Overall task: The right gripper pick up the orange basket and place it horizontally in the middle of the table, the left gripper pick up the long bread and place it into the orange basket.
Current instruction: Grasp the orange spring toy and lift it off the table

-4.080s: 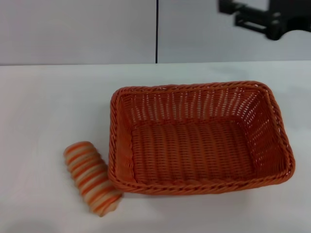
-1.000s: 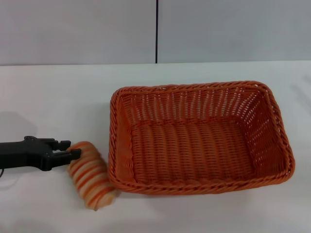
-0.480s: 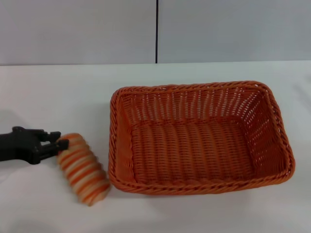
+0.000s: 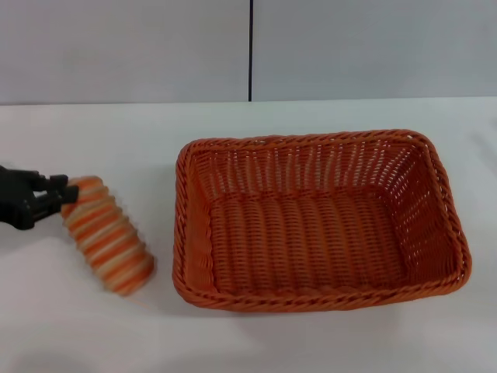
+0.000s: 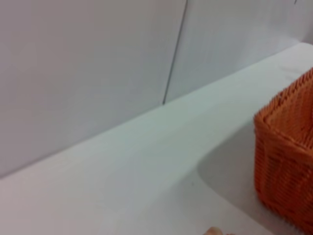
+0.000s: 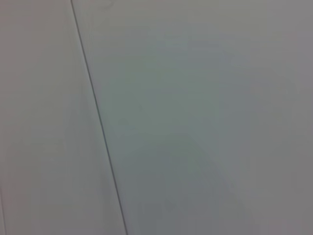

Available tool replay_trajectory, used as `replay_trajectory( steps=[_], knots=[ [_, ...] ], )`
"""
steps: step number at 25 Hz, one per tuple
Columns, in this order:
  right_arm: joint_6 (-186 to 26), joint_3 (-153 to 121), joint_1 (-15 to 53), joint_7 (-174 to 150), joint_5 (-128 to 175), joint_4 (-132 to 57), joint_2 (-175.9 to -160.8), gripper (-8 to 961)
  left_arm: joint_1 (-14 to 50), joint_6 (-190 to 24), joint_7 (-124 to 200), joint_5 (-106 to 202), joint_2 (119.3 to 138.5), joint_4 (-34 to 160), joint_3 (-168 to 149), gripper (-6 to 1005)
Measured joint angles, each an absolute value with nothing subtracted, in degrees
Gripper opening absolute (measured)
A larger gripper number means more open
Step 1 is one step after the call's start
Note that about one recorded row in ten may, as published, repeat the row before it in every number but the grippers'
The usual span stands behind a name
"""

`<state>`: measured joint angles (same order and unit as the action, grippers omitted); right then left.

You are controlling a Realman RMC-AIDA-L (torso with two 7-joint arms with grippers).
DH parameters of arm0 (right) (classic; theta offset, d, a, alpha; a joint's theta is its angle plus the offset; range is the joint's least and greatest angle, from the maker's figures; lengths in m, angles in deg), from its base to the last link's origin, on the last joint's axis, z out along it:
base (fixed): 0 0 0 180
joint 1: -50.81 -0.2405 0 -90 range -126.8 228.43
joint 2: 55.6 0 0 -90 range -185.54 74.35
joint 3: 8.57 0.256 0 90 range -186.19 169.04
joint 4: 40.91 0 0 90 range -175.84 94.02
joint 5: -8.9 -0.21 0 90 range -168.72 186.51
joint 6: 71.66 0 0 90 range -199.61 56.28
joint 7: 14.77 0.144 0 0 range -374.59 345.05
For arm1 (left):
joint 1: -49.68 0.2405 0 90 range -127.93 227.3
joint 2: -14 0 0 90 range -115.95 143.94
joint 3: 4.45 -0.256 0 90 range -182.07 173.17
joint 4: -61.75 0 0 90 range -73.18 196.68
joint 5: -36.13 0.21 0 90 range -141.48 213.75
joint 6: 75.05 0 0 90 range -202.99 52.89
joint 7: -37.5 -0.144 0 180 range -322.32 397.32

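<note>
1. The long bread [image 4: 106, 236] is held at its upper end by the left gripper [image 4: 60, 200], close to the left edge of the table [image 4: 116, 140]. It hangs slanted, with the lower end pointing toward the front edge, and this lower end looks just above the white surface or maybe touching it; I cannot tell which.

2. The left gripper has its black fingers [image 4: 53, 194] closed on the end of the loaf. Only a small part of the bread is between them, so I judge the grip as not very secure.

3. The orange basket [image 4: 318, 291] lies with its long side across the table, around the middle and a little toward the right edge. It has nothing inside. Its left rim is near the bread but apart from it.

4. The right gripper is not visible in any view, so I cannot tell the state of its fingers.

5. What could go wrong, in my opinion:
   - the loaf may turn or slip out, because it is held at one end;
   - if it is carried too low, the hanging end may hit the braided rim and push the basket.
</note>
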<state>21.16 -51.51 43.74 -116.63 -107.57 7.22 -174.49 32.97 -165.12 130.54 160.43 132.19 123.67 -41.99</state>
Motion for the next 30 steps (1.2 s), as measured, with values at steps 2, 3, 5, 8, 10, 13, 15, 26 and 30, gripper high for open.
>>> replay_trajectory(
  steps=[2,3,5,8,10,13,15,26,30],
  knots=[
    [21.16,-51.32,43.75,-116.64,-107.61,7.18,-174.49,545,33.16,-165.42,131.03,159.81,132.16,125.27,-41.92,241],
    [21.16,-51.29,43.76,-116.63,-107.63,7.17,-174.5,545,33.24,-165.78,131.3,159.4,132.12,126.3,-41.85,237],
    [21.16,-51.28,43.76,-116.63,-107.64,7.16,-174.51,545,33.38,-166.87,132.04,158.73,132.07,129.0,-41.61,227],
    [21.21,-51.2,43.67,-116.63,-107.65,7.16,-174.51,545,33.44,-167.61,132.9,158.3,132.11,131.95,-41.4,212],
    [21.23,-51.17,43.52,-116.63,-107.65,7.16,-174.51,545,33.49,-168.57,135.35,157.34,132.15,137.48,-41.21,203],
    [21.53,-51.18,43.38,-116.62,-107.65,7.16,-174.52,545,33.36,-169.31,137.44,156.31,132.04,140.78,-41.16,169],
    [21.72,-51.18,43.37,-116.62,-107.65,7.16,-174.56,545,33.06,-170.78,139.28,155.31,131.99,144.04,-41.23,140],
    [21.92,-51.21,43.19,-116.63,-107.65,5.78,-174.51,545,30.64,-168.87,140.83,159.09,132.32,136.46,-43.03,28],
    [22.02,-51.23,43.17,-116.63,-107.53,5.67,-174.55,545,31.99,-165.07,140.13,159.73,132.22,135.96,-49.11,59]
  ],
)
